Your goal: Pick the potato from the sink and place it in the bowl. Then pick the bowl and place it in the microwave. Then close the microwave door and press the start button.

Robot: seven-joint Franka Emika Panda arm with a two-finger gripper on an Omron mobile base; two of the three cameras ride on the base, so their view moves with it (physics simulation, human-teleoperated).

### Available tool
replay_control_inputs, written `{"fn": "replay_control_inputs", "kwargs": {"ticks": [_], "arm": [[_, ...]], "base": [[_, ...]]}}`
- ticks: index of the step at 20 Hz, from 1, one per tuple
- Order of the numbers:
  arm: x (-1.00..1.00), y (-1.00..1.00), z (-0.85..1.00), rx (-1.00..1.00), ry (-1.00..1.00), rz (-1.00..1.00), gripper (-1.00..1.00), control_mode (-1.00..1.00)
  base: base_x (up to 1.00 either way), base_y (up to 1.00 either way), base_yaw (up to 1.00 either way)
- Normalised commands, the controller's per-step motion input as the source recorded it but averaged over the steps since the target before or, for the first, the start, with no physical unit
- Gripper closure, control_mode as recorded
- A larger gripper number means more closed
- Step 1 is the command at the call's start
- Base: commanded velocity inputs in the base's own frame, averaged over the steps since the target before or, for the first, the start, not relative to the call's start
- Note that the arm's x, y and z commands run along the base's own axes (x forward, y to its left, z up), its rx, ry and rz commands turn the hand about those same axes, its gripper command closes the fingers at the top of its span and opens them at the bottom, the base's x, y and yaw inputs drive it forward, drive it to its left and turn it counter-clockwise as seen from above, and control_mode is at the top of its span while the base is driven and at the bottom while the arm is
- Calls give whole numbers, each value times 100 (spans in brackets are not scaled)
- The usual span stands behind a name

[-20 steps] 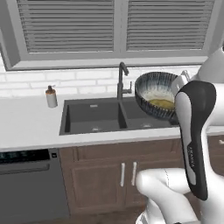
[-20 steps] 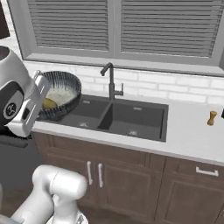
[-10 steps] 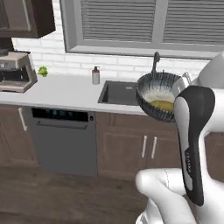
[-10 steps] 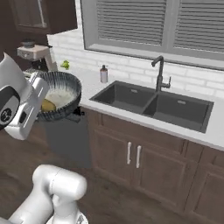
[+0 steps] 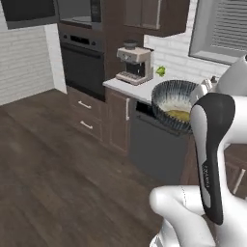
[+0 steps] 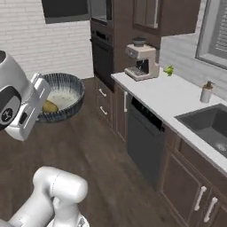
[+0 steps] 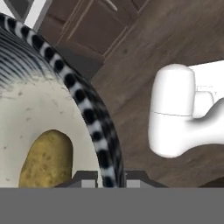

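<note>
Dark wood floor spreads across the kitchen, with brown cupboards and a white bench running along the wall. On the bench sits a coffee machine, a little green thing and a soap bottle near the dark sink. High up by the tall cupboard is the microwave, well apart from the arm. The hand is closed on the rim of the bowl, with one finger inside the rim and one outside. It holds the bowl up in the air over the floor, in front of the dishwasher. The bowl is stripy blue and white outside and pale inside. The potato lies inside the bowl, on the bottom, close to the rim where the hand grips. In the right base view it shows as a yellow lump in the bowl.
</note>
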Motion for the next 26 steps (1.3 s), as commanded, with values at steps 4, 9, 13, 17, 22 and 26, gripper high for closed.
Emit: {"fn": "replay_control_inputs", "kwargs": {"ticks": [4, 9, 13, 17, 22, 26], "arm": [[0, 0, 0, 0, 0, 0, 100, 100], [0, 0, 0, 0, 0, 0, 100, 100], [0, 0, 0, 0, 0, 0, 100, 100], [0, 0, 0, 0, 0, 0, 100, 100], [0, 0, 0, 0, 0, 0, 100, 100], [0, 0, 0, 0, 0, 0, 100, 100]], "base": [[100, 14, 44], [100, 12, 14], [100, 2, -4], [100, 14, -16], [100, 40, -26], [100, 42, -34]]}}
